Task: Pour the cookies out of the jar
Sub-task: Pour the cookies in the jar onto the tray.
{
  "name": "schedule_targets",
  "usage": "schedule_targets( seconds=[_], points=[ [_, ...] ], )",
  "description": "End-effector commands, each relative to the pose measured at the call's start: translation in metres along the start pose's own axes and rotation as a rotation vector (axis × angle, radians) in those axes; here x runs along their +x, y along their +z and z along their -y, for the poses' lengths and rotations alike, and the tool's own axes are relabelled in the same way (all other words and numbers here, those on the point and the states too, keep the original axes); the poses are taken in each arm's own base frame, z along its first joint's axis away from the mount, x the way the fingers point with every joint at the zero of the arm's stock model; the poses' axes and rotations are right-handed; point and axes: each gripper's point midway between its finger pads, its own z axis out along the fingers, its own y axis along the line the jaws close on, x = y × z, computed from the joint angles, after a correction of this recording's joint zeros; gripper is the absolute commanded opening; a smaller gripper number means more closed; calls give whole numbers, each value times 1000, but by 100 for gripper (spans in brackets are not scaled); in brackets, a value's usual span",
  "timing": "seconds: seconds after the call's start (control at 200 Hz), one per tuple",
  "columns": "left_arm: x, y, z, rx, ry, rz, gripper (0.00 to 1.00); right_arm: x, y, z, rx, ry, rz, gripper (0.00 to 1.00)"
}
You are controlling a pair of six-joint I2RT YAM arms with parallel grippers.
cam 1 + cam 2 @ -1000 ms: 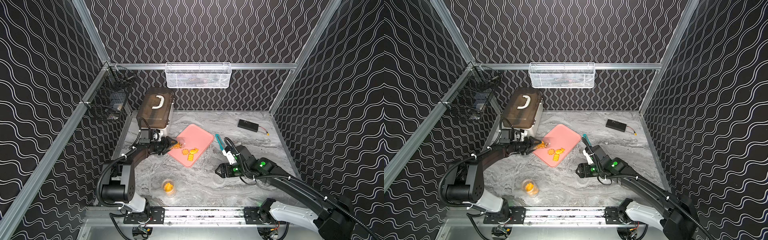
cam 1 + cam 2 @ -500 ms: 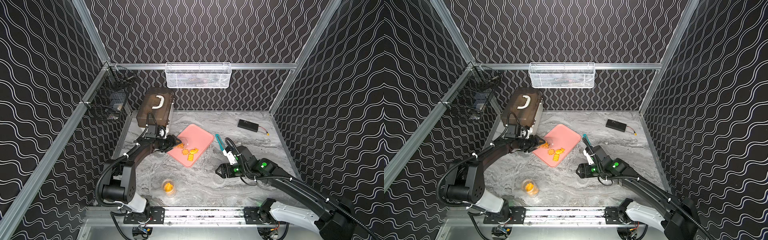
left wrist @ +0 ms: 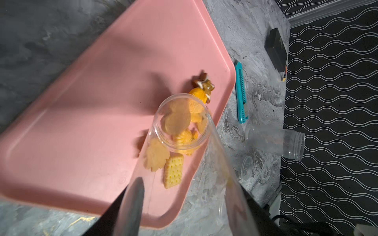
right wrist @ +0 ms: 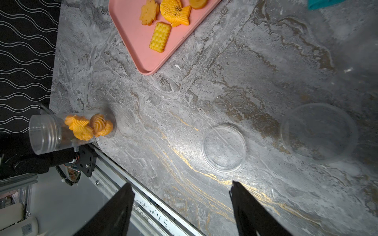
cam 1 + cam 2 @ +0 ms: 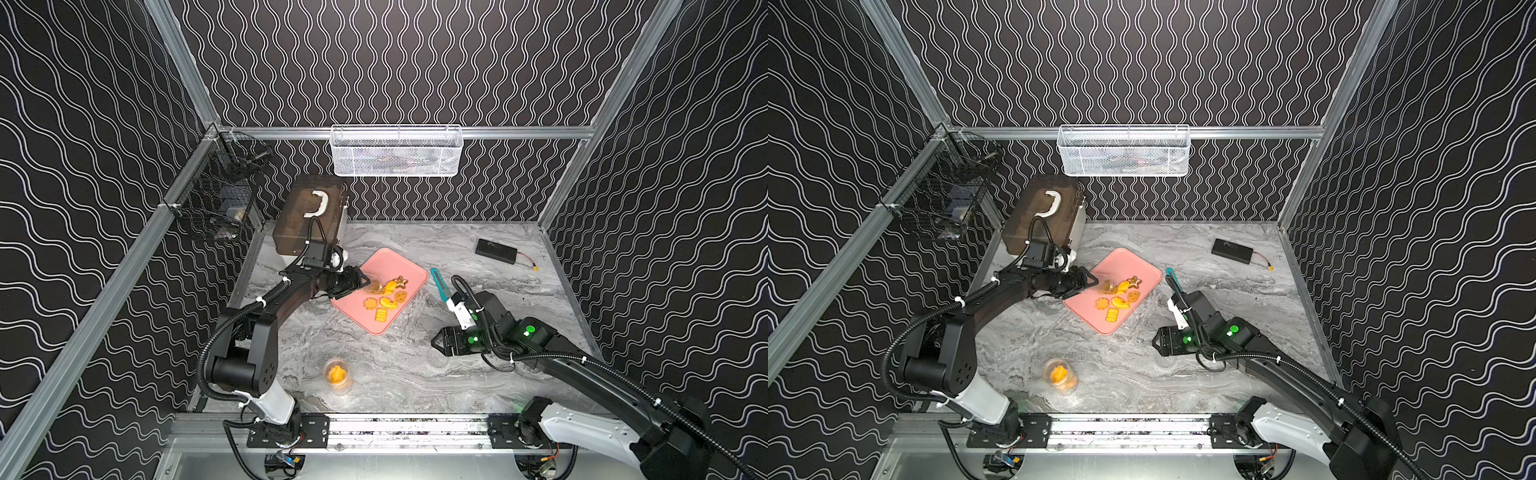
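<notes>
Low in the centre of both top views, a second clear jar (image 5: 336, 374) stands upright on the marble table (image 5: 395, 374) with orange biscuits inside. To its right the right gripper (image 5: 436, 343) hovers with its jaws apart and nothing between them. Farther back, left of centre, the left gripper (image 5: 362, 283) is clamped on the clear jar (image 5: 375, 286), which is tipped on its side with its mouth over the pink tray (image 5: 382, 259). The cookies (image 5: 388, 297) lie clustered on the tray's right half, at and just beyond that mouth.
</notes>
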Motion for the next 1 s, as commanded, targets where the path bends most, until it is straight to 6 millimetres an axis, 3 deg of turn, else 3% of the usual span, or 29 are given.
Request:
schedule_targets(
  seconds=[0.0,0.47,0.771,0.996],
  points=[
    [1,1,-1,-12,24,-7,46,-3,1,-3,-10,3,6,77],
    [-4,-12,16,39,34,10,46,-4,-2,-3,-4,0,9,78],
    [-6,-31,30,58,58,24,46,-7,-3,-4,2,5,12,79],
    [-8,-47,40,142,23,44,46,-12,-6,-6,-3,10,32,93]
  ],
)
